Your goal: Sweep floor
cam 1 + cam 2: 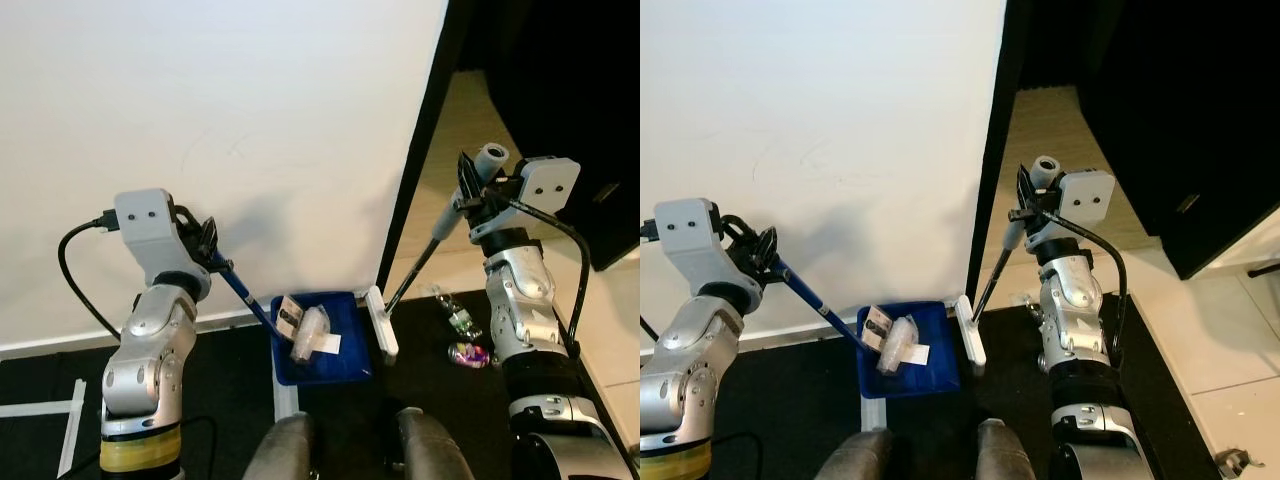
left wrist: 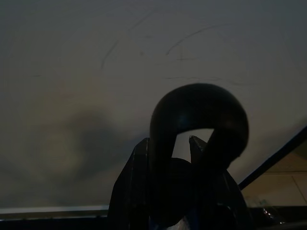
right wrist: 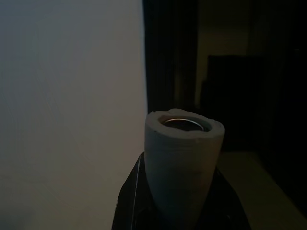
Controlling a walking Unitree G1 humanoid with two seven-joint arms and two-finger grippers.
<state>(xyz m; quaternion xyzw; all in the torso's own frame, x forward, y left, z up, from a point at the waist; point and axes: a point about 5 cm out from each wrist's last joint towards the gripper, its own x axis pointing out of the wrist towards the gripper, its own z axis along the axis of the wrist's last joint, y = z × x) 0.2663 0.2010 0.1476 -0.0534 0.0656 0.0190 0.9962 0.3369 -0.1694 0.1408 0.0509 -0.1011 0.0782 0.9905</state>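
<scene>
Blue dustpan [image 1: 320, 345] pinched by left gripper [image 1: 208, 243] | right gripper [image 1: 470, 190] clamps broom [image 1: 415, 270]

- A plain indoor room, likely a home: bare white wall [image 1: 220, 130] at 12 o'clock.
- Pale floor tiles [image 1: 1230, 340] at 3 o'clock.
- Dark mat [image 1: 50, 375] underfoot.

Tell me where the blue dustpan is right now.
The blue dustpan lies on the dark floor at the foot of the white wall, straight ahead of the robot, holding crumpled litter. The broom head sits by its right edge.
</scene>
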